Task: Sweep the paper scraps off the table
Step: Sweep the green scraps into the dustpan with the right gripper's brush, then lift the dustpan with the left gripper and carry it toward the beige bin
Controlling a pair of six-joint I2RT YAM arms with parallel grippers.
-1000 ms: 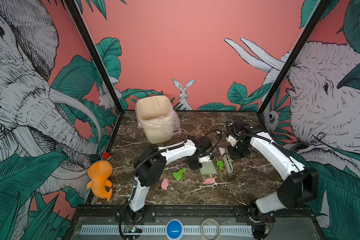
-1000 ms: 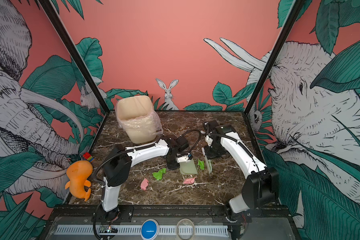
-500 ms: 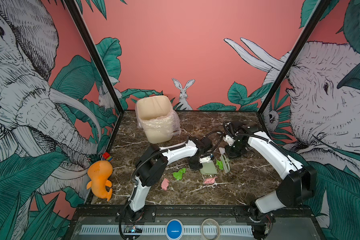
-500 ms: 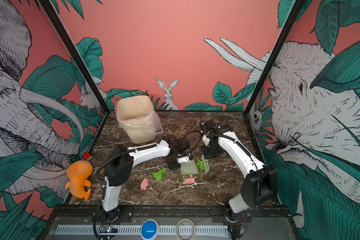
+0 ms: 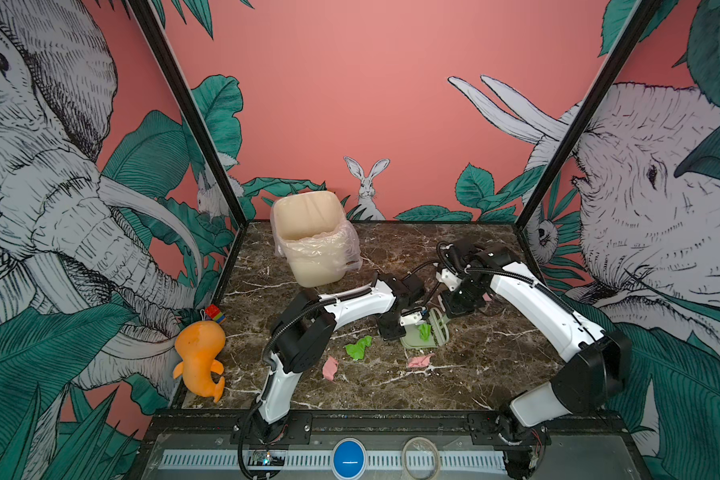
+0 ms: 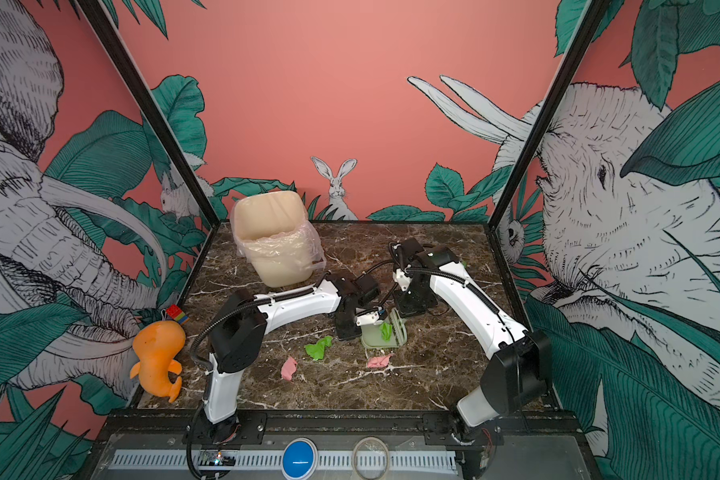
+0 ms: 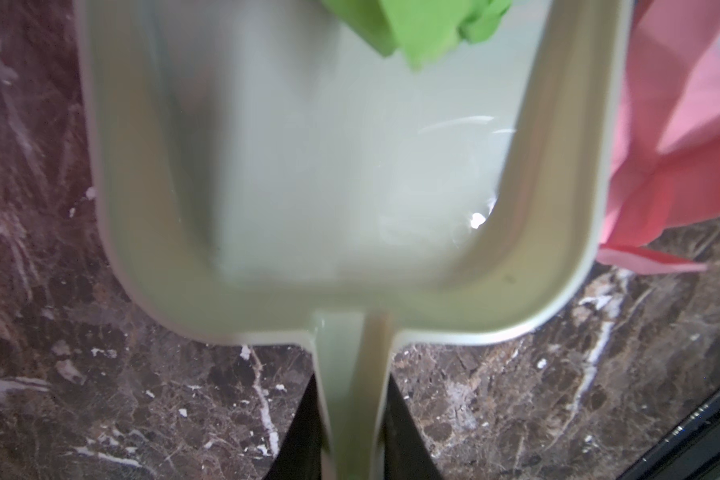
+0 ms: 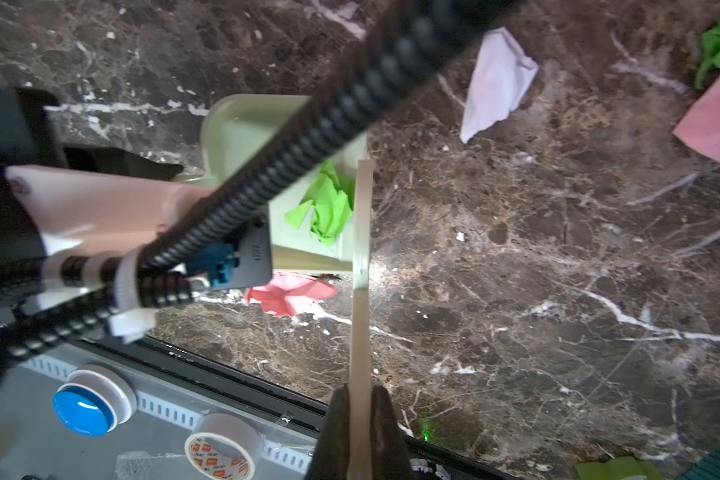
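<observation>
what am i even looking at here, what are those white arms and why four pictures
Two white robot arms stand at a dark brown marble-pattern table. Two pictures look down from one overhead camera pair; two close-ups come from cameras on the wrists. The left end effector is shut on the handle of a pale green plastic dustpan holding a crumpled bright green paper scrap. The right end effector is shut on a pale green brush at the pan's mouth. A second green scrap, pink scraps and a white scrap lie loose on the table. A cream bin with clear liner stands behind.
</observation>
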